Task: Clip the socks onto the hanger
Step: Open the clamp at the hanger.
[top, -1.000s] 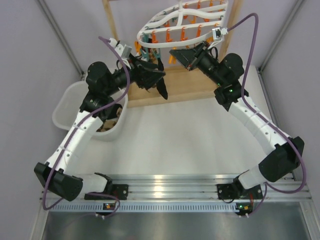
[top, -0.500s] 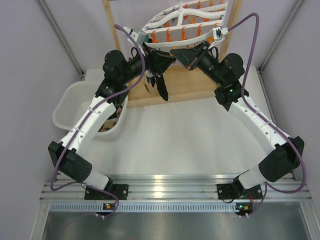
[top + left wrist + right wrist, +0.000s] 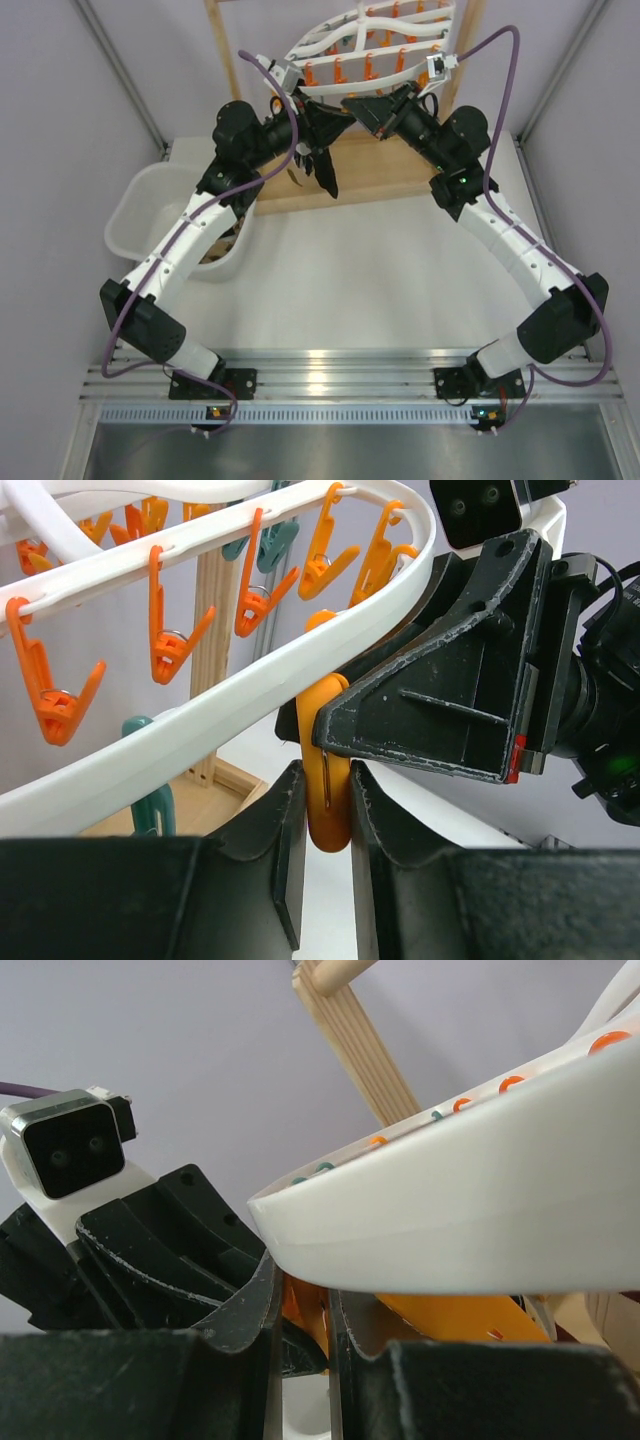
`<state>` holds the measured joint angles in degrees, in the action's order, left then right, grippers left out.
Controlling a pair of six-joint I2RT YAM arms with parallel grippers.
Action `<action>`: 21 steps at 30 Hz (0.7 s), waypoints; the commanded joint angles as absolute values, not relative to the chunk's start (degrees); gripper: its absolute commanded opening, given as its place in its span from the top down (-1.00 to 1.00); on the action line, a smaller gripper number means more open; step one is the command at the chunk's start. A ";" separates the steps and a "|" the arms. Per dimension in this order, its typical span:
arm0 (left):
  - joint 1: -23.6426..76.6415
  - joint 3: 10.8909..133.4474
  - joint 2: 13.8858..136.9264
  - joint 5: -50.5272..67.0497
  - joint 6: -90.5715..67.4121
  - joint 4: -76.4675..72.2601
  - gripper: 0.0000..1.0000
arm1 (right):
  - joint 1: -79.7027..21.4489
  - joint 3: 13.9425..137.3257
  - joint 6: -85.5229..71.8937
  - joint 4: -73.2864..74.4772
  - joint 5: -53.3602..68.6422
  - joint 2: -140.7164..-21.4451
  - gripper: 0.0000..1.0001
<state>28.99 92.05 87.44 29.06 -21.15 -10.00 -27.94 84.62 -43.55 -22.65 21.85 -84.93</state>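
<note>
The white lattice hanger (image 3: 372, 40) hangs at the back with orange and teal pegs under it. My left gripper (image 3: 318, 118) is under its near rim (image 3: 250, 695), shut on the lower end of an orange peg (image 3: 327, 810). My right gripper (image 3: 358, 106) meets it from the right and is shut on an orange peg (image 3: 305, 1310) just below the rim (image 3: 470, 1220). Its black fingers (image 3: 440, 710) show right above my left jaws. One black sock (image 3: 325, 176) hangs below the two grippers; what holds it is hidden.
A wooden stand frame (image 3: 360, 175) stands behind the hanger, its base board on the table. A white plastic tub (image 3: 140, 205) sits at the left with dark items (image 3: 215, 250) in it. Purple cables loop over both arms.
My left arm has swung right from beside the tub side, bringing its gripper to the peg at the hanger's rim. The right arm and the black sock have stayed in place.
</note>
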 commanded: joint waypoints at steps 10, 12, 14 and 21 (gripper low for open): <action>30.67 91.76 85.61 23.47 -11.89 -9.76 1.00 | -27.95 87.53 -42.98 -20.32 21.45 -84.28 0.00; 31.72 90.88 84.99 21.55 -8.89 -9.41 1.00 | -27.95 87.89 -42.63 -19.86 20.48 -84.20 -0.03; 32.69 90.18 84.64 20.31 -4.67 -9.14 1.00 | -27.95 87.98 -42.36 -19.69 19.43 -84.29 -0.01; 37.17 87.72 82.88 13.28 7.37 -8.09 1.00 | -28.21 89.82 -43.07 -18.46 18.19 -85.43 0.13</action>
<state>35.05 89.08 85.54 16.01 -0.25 -8.95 -27.97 86.17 -43.51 -17.56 19.99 -85.03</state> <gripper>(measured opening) 0.248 0.449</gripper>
